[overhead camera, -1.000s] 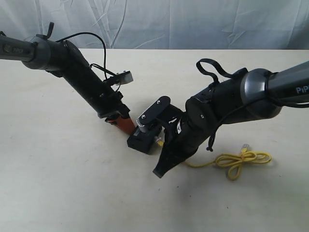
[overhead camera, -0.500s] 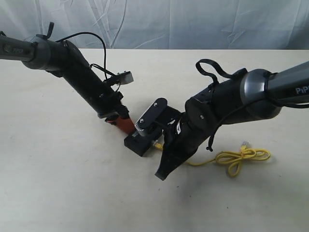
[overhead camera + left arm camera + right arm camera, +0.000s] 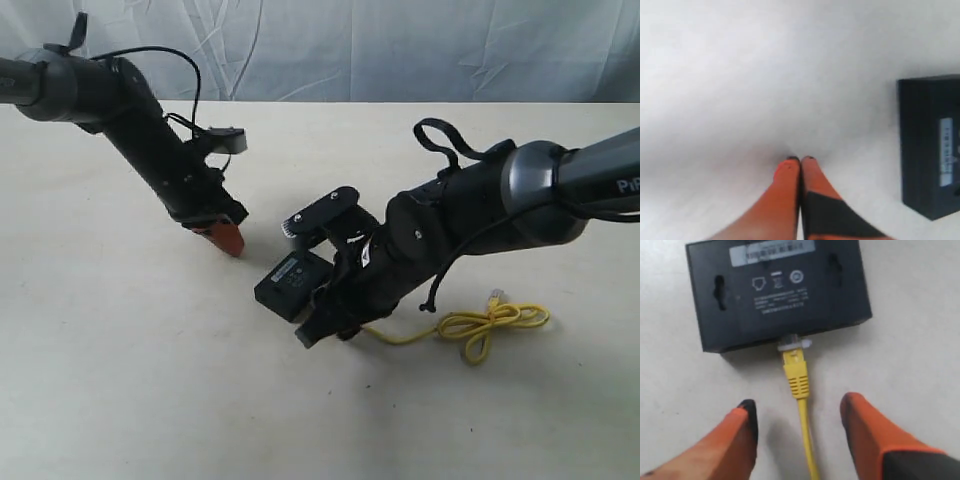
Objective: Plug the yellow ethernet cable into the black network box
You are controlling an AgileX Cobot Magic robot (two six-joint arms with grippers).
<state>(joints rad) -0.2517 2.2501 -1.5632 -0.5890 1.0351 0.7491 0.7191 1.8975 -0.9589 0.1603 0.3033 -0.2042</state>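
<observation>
The black network box [image 3: 290, 283] [image 3: 777, 290] [image 3: 932, 145] lies flat mid-table, white label strip up. The yellow ethernet cable [image 3: 490, 325] [image 3: 802, 410] has its clear plug seated in the box's side port [image 3: 794, 345]; its cord runs back between my right fingers to a loose loop on the table at the right. My right gripper [image 3: 797, 412] [image 3: 325, 325] stands open just behind the plug, fingers either side of the cord without touching it. My left gripper [image 3: 800, 160] [image 3: 228, 238] is shut on nothing, drawn off to the left of the box.
The pale table [image 3: 150, 380] carries only the box and cable. A crumpled white backdrop [image 3: 350, 50] hangs behind the table's far edge. The right arm's bulk [image 3: 470, 215] looms over the cable between box and loop.
My left gripper has drawn back from the box, to the left. My right gripper has let go of the plug and backed off slightly; the box now shows.
</observation>
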